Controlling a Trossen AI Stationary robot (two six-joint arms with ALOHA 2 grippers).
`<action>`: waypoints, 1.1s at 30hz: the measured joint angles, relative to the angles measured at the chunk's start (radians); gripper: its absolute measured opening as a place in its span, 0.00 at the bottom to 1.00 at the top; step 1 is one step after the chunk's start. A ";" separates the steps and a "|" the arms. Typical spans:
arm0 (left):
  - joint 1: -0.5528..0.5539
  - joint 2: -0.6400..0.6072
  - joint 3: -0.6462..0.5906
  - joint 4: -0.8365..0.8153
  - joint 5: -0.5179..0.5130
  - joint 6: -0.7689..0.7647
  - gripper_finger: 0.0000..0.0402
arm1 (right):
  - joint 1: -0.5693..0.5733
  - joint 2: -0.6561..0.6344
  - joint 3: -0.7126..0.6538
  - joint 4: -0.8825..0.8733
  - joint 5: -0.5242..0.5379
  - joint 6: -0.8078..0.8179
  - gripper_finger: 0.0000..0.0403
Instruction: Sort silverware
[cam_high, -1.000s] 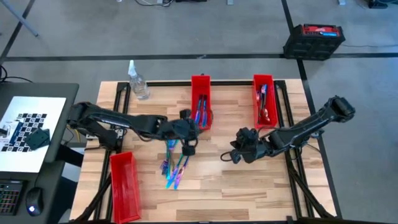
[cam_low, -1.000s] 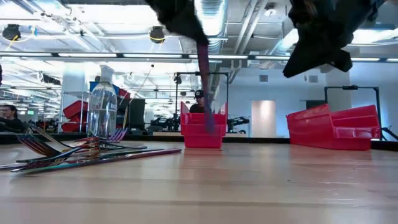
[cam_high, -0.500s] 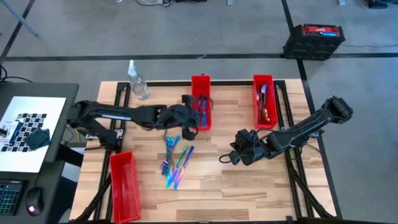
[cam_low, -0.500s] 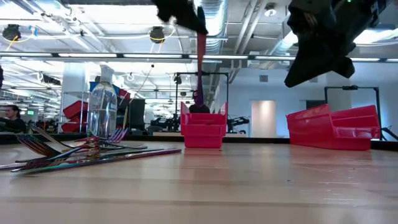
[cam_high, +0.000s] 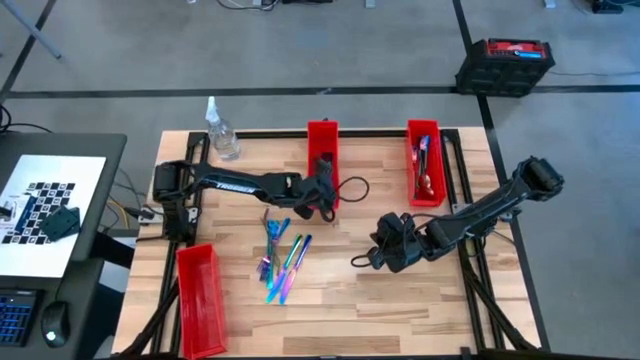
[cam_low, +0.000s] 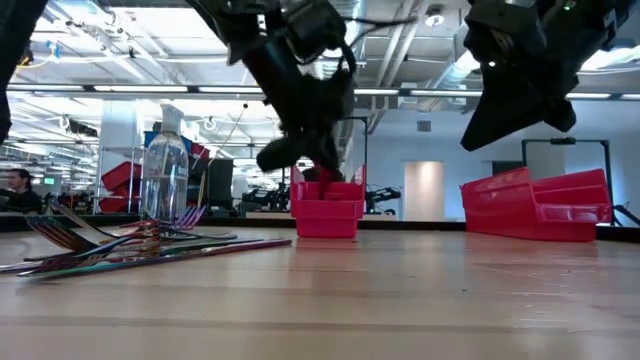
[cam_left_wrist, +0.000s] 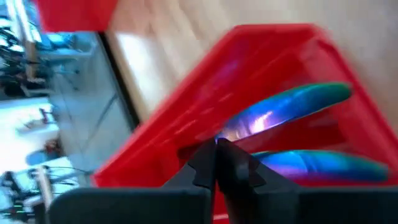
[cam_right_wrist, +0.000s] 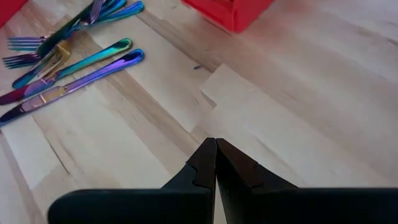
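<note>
A loose pile of iridescent silverware (cam_high: 282, 258) lies flat on the wooden table near its middle, also seen low at the left (cam_low: 130, 245) and in the right wrist view (cam_right_wrist: 62, 56). My left gripper (cam_high: 322, 196) is down in the near end of the middle red bin (cam_high: 322, 140), shut, with a blue-teal piece (cam_left_wrist: 292, 102) running out from its tips (cam_left_wrist: 216, 144). Another piece (cam_left_wrist: 323, 165) lies in that bin. My right gripper (cam_high: 372, 256) hovers shut above bare table (cam_right_wrist: 216, 144), right of the pile. My left gripper pinches the near end (cam_left_wrist: 231, 134) of a slim iridescent piece between its two fingertips. The fingers slant down into the middle red bin from its near end and lie along the piece. The piece stretches away inside the bin; how it rests there is blurred.
A second red bin (cam_high: 424, 190) with silverware stands at the far right (cam_low: 535, 205). A third red bin (cam_high: 200, 300) lies at the near left. A clear bottle (cam_high: 222, 135) stands at the far left (cam_low: 165, 170). Bare wood lies between pile and right bin.
My left gripper has gone from above the pile toward the far edge, carrying a pink-purple piece that hung below it. It has come down and tipped forward into the middle red bin's near end, so the piece now lies inside the bin.
</note>
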 joint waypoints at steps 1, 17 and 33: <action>0.001 0.005 0.000 -0.019 -0.001 -0.016 0.01 | 0.004 0.004 0.000 0.001 0.000 0.009 0.00; -0.092 -0.064 0.135 -0.374 0.003 -0.550 0.37 | -0.047 0.021 0.000 0.138 -0.010 -0.127 0.00; -0.428 -0.440 -0.137 -0.444 0.133 -1.338 0.35 | -0.166 0.474 0.106 0.808 -0.334 -0.443 0.00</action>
